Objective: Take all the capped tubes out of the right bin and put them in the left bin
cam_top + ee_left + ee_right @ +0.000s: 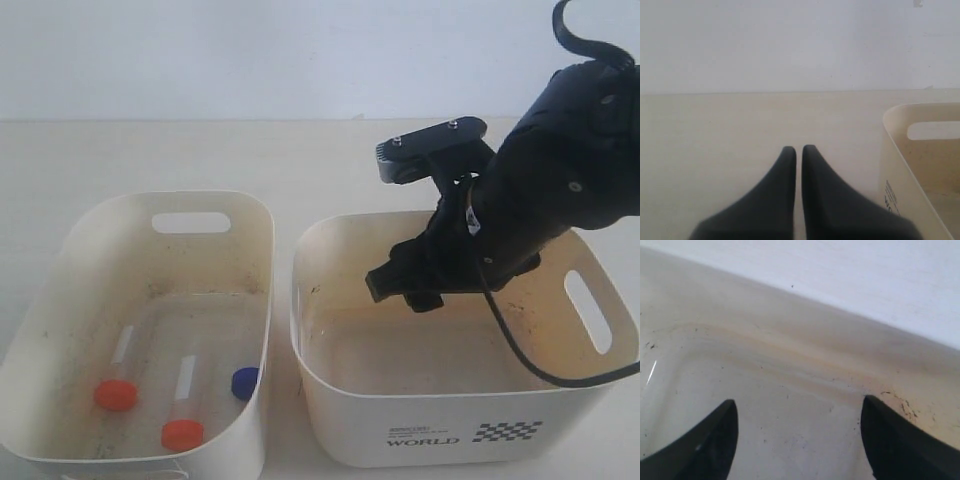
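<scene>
The left bin (62, 248) holds two tubes with orange-red caps (116, 394) (182, 433) and one with a blue cap (244, 382), all lying on its floor. The fourth tube is not visible. The right bin (440, 425), printed "WORLD", has my right gripper (405, 287) down inside it. In the right wrist view the right gripper (797, 407) is open over the bin's bare, grimy floor (800, 390), with nothing between its fingers. The left gripper (799, 148) is shut and empty above the tabletop; it is out of the exterior view.
The right arm (560, 170) and its cable hang over the right bin's far right part and hide some of its floor. In the left wrist view a cream bin (900, 150) with a handle cutout and some print stands beside the left gripper; which bin it is I cannot tell.
</scene>
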